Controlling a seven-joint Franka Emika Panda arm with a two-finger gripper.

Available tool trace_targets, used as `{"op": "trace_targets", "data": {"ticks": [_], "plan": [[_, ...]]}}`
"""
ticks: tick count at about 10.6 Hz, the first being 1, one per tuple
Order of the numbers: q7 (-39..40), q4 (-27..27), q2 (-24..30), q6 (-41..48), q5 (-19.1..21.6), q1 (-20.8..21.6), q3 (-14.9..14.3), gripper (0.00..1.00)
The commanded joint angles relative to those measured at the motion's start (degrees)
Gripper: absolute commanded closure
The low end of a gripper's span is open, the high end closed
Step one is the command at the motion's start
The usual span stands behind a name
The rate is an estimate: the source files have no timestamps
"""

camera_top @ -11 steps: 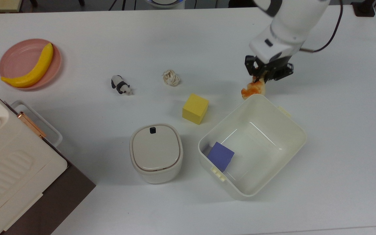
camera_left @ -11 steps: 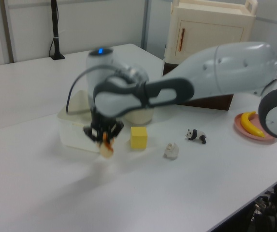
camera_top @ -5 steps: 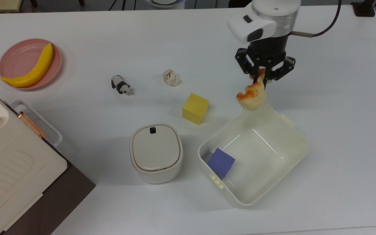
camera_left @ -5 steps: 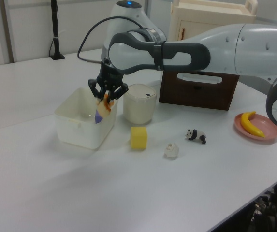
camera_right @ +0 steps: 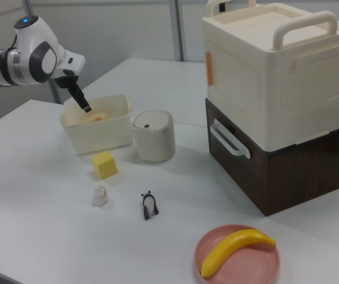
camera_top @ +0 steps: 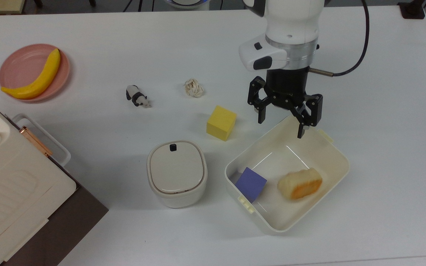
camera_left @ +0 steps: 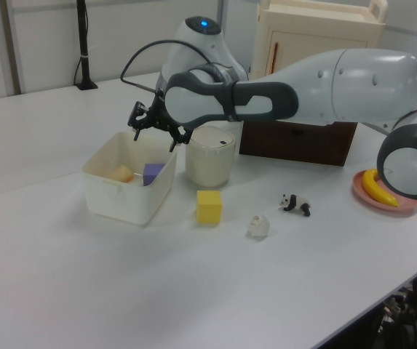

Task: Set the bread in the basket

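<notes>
The bread, a small loaf with cream sides and an orange-brown top, lies inside the cream-white basket beside a purple cube. It also peeks over the basket wall as the bread in the left view and the bread in the right view. My gripper hangs open and empty above the basket's far rim, its two black fingers spread wide, in the left view at the gripper. In the right view one dark finger of the gripper points down at the basket.
A yellow foam cube and a cream lidded pot stand close to the basket on the top view's left. Farther off are a beige knotted ball, a toy panda, a banana on a pink plate and a cream-and-brown cabinet.
The gripper moved over the basket's rim and opened. The bread dropped from its fingers and now lies in the basket next to the purple cube.
</notes>
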State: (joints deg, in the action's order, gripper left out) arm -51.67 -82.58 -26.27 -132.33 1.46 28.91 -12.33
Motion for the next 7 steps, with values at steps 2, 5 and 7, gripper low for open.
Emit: {"op": "trace_targets", "data": {"ticks": [2, 5, 7], "plan": [[5.39, -0.9, 1.91, 6.07, -1.55, 0.89, -0.59, 0.0], [26.64, -1.0, 5.77, 23.47, -0.85, -2.62, -0.33, 0.0], [35.54, -1.18, 9.46, 31.31, -1.02, -6.57, -0.24, 0.0]]}}
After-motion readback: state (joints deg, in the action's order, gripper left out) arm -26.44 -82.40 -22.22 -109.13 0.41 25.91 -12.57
